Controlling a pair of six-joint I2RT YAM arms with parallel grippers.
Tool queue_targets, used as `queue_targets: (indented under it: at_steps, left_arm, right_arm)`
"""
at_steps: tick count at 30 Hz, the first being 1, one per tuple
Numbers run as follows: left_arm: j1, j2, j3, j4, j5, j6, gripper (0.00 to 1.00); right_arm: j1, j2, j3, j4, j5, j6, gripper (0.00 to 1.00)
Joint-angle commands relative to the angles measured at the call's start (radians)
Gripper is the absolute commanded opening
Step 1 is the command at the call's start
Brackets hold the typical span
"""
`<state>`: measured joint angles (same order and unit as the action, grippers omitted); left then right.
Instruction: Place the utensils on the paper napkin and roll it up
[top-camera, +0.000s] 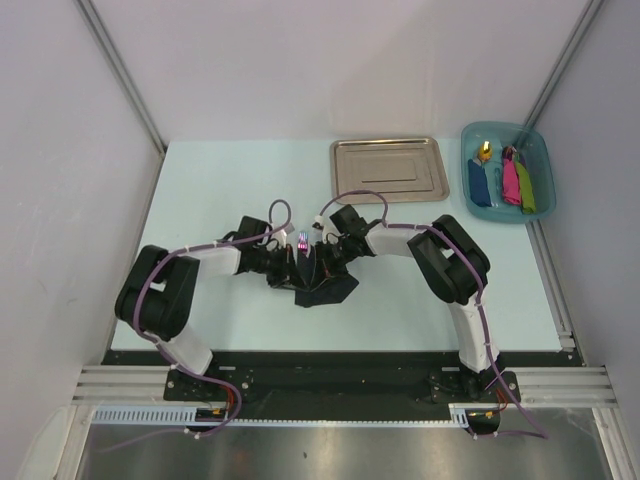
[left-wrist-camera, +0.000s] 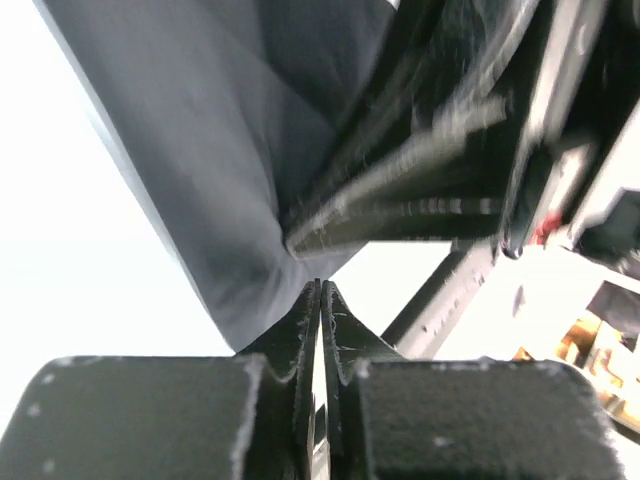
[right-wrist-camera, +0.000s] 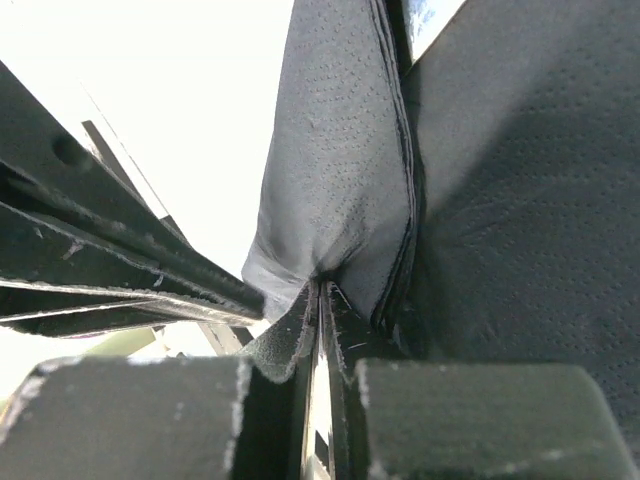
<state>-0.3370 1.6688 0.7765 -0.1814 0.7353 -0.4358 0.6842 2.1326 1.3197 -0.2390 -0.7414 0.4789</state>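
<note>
Napkin (top-camera: 325, 285), black and folded up, is at the middle of the table (top-camera: 220, 180). The right claw (right-wrist-camera: 318, 290) pinches its fold, which rises at 12 o'clock from the tips. The left claw (left-wrist-camera: 319, 290) is pressed together, with the napkin at its 11 o'clock; I cannot tell if they touch.

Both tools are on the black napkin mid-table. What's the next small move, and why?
Probably roll the pinched fold over the silvery-tined fork, both tools closed. The left tool and right tool each look shut on the black paper napkin, bunched between them, with the tines poking out at its far end.
</note>
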Motion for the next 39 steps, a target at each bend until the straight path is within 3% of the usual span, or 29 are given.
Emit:
queue_targets:
  at_steps: [1,17,28,39]
  left_arm:
    - [0.024,-0.083,-0.08,0.132,0.147,-0.003,0.05]
    - [0.038,0.086,-0.167,0.41,0.251,-0.106,0.0]
    - [0.093,0.183,-0.206,0.456,0.26,-0.094,0.0]
    - [0.116,0.247,-0.187,0.41,0.236,-0.047,0.0]
  right_arm:
    - [-0.005,0.041,-0.027,-0.022,0.068,-0.007,0.03]
    - [-0.006,0.044,-0.02,-0.022,0.056,-0.013,0.0]
    - [-0.006,0.039,-0.014,-0.022,0.036,-0.02,0.0]
    - [-0.064,-0.101,0.044,-0.117,0.002,-0.056,0.28]
